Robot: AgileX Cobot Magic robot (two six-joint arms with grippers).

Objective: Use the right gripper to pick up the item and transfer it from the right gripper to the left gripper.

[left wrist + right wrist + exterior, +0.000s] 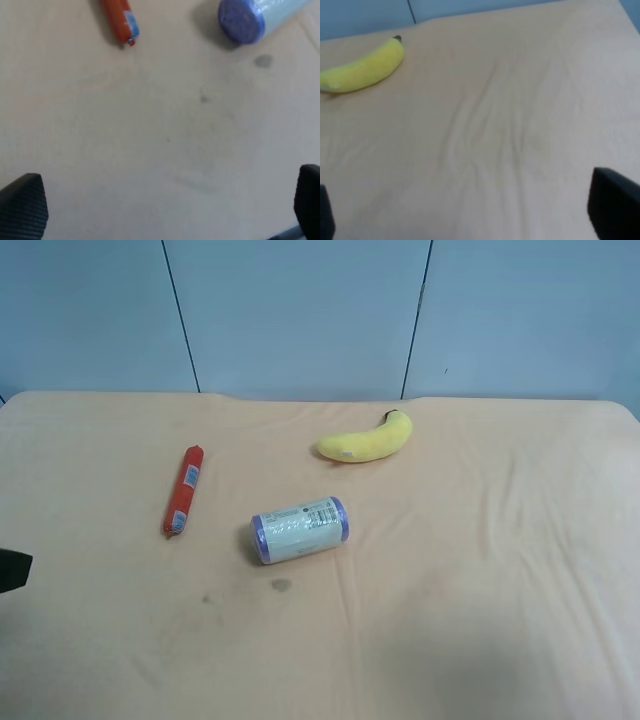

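Note:
The item, a thin red sausage stick (pixel 183 490) with a white-blue label, lies on the tablecloth at the left of the exterior high view. Its near end also shows in the left wrist view (pixel 120 22). My left gripper (pixel 165 210) is open and empty, well short of the stick, with only its black fingertips (pixel 22 205) showing. My right gripper (pixel 470 222) is open and empty over bare cloth, with a fingertip (pixel 615 210) at each bottom corner of the frame. The stick does not show in the right wrist view. In the exterior high view only a black arm part (pixel 12 570) shows at the left edge.
A yellow plush banana (pixel 365 440) lies behind the middle and also shows in the right wrist view (pixel 362 70). A white roll with purple ends (pixel 300 530) lies right of the stick and shows in the left wrist view (pixel 250 17). The peach tablecloth (pixel 480 620) is wrinkled, with small stains.

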